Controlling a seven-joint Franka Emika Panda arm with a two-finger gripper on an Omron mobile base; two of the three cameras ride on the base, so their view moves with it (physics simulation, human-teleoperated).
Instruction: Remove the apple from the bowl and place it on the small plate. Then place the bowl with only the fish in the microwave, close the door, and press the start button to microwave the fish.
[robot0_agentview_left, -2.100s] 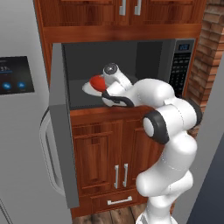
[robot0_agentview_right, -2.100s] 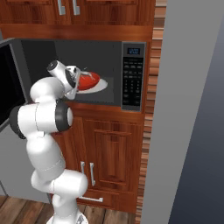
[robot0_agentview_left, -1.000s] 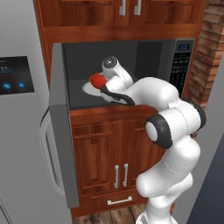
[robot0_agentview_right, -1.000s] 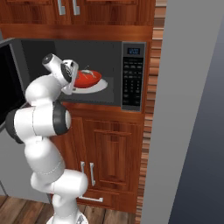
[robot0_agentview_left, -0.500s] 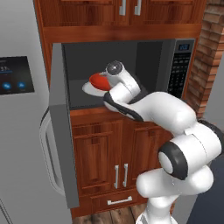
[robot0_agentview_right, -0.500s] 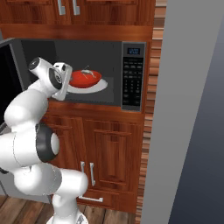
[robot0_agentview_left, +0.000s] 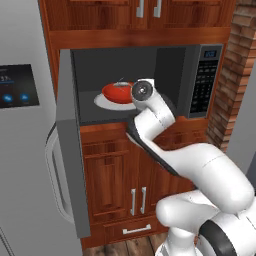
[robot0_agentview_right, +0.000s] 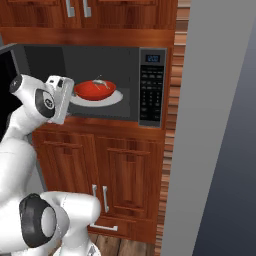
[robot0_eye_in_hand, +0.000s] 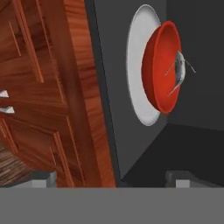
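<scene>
Red and rigid, the bowl (robot0_agentview_right: 95, 89) sat inside the microwave (robot0_agentview_right: 90, 82) on the white round disc (robot0_agentview_right: 96, 99), with the fish (robot0_eye_in_hand: 178, 72) lying in it and no apple visible. The bowl was judged light, hard and smooth, so any regrasp would best be taken across its thin rim; the fish looked loose and could slide if the bowl tipped.

With the bowl in place, the door (robot0_agentview_left: 70, 140) was judged the next thing to handle. It stood swung wide open at the left of the cavity. It appeared stiff and hinged, likely moderate in resistance. A push on its flat face near the free edge, or a hold on the curved handle (robot0_agentview_left: 52, 182), would suit it.

The tool (robot0_eye_in_hand: 111, 179) was released, its tips spread wide and holding nothing. The hand (robot0_agentview_right: 60, 99) hung just outside the cavity's open front, rolled on its side and facing the bowl. The arm bent sharply upward from the base.
</scene>
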